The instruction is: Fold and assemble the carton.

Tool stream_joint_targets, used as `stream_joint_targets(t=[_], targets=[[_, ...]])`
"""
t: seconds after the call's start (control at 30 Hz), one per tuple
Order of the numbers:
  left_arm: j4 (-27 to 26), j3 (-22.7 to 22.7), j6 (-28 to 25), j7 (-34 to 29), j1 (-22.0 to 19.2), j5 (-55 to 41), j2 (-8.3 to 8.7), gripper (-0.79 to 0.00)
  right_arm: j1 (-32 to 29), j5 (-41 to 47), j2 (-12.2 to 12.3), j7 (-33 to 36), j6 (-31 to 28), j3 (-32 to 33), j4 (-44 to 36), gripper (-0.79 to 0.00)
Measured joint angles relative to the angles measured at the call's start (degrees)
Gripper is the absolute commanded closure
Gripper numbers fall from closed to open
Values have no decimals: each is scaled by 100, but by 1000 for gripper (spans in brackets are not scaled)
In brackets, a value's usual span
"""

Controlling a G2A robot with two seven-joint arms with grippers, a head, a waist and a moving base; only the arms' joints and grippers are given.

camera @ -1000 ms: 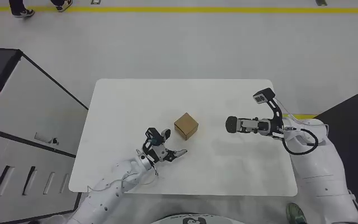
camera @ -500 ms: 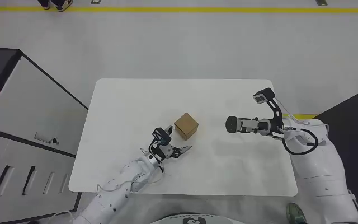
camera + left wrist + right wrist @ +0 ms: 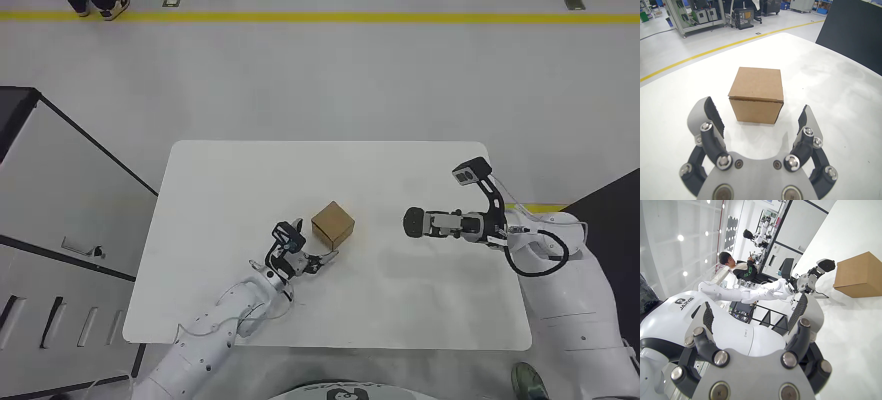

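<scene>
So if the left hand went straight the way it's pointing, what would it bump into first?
The carton. The open left hand points right at its near side, with only bare table between them; how near is hard to judge.

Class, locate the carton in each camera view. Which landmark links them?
Top view: carton near the table's middle, beside the left gripper.
Left wrist view: on the table, just beyond the open fingers.
Right wrist view: on the table, past the left gripper.
Shared landmark: the left gripper.
</scene>
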Motion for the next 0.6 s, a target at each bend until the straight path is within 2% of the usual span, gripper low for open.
stream_joint_targets(t=[0.13, 0.4, 0.6], targets=[[44, 13, 40, -45, -25, 41, -10, -785, 0, 0, 0, 0, 0, 0, 0, -785], [408, 161, 203, 115, -288, -39, -138, -785, 0, 0, 0, 0, 0, 0, 0, -785], [435, 174, 229, 98, -307, 8, -144, -785, 0, 0, 0, 0, 0, 0, 0, -785]])
